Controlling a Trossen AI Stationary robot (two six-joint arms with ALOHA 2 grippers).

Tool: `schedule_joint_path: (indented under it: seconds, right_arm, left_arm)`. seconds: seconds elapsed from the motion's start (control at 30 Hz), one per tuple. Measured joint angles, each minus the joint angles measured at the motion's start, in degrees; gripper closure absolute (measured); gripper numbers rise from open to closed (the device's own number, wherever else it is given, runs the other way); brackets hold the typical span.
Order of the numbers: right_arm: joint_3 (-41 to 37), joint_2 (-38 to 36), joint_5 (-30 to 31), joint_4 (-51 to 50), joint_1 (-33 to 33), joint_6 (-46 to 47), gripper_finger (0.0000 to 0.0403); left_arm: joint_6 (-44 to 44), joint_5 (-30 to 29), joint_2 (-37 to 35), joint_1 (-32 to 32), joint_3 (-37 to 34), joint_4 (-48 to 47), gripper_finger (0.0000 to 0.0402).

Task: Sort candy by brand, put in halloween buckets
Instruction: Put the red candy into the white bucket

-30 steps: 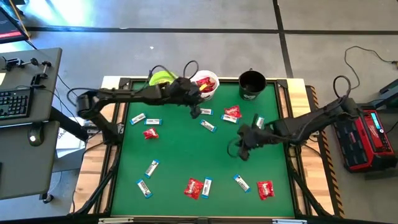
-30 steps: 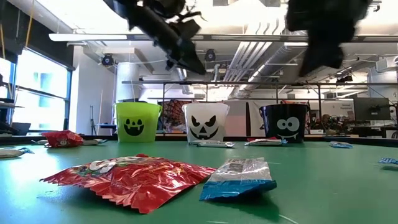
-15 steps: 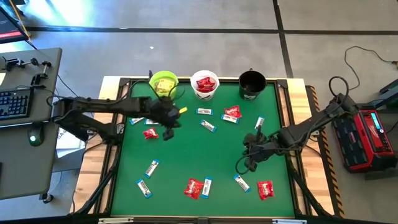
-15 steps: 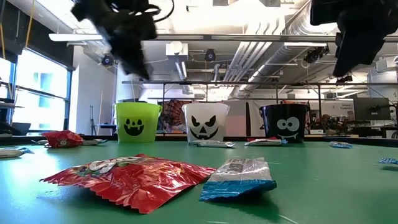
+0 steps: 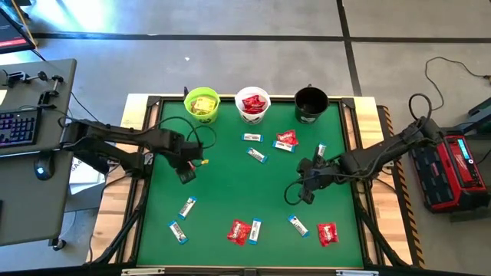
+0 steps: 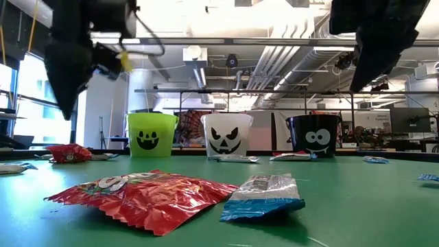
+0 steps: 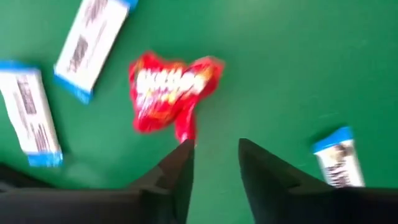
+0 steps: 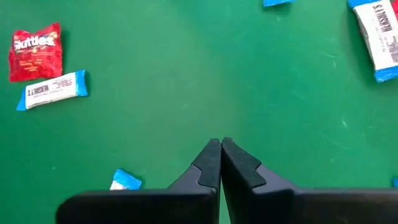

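green table (image 5: 230,192), three buckets (image 5: 252,105), four loose red packets (image 5: 238,231), ten blue bars (image 5: 256,155)

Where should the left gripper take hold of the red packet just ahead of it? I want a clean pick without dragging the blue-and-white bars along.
Probably across the narrow twisted tail of the red packet, coming straight down. It lies flat on the green table, and that tail points at the open left gripper, on the side away from the two blue-and-white bars.

A keyboard (image 5: 17,127) and mouse (image 5: 40,165) sit at nine o'clock; a red case (image 5: 452,172) lies at three o'clock of the green worktop (image 5: 230,192).
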Motion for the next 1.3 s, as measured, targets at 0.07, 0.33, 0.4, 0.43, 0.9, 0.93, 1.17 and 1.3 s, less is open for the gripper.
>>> schedule_joint_path:
  seconds: [0.07,0.33,0.4,0.43,0.9,0.93,1.17,1.3]
  right_arm:
    - [0.0,0.0,-0.1,0.02,-0.56,-0.56,0.0402]
    - [0.0,0.02,0.5,-0.13,-0.94,-0.99,0.0402]
    - [0.0,0.02,0.63,-0.28,-0.94,-0.31,0.0402]
    - [0.0,0.02,0.69,-0.31,-0.94,-0.14,0.0402]
    - [0.0,0.02,0.83,2.66,-0.94,-0.55,0.0402]
    - [0.0,0.02,0.85,3.06,-0.94,-0.56,0.0402]
    - [0.0,0.04,2.83,5.66,-0.94,-0.57,0.0402]
    - [0.0,0.04,3.1,5.66,-0.96,-0.57,0.0402]
  left_arm:
    - [-1.84,-0.02,0.0,0.0,-2.61,0.46,0.0263]
    - [-4.28,-4.33,0.02,0.02,-8.96,6.56,0.0221]
    - [-3.84,-4.42,0.02,0.02,-10.15,8.79,0.022]
    - [-3.84,-4.47,0.02,0.06,-10.8,9.41,0.022]
    - [-1.22,-4.23,0.0,0.13,-14.87,18.41,0.0348]
    - [-0.6,-3.98,-0.02,0.13,-14.41,18.53,0.037]
    - [0.42,1.49,-0.02,0.15,-9.89,23.1,0.0398]
    - [-0.4,4.37,-0.02,1.53,-5.66,26.25,0.04]
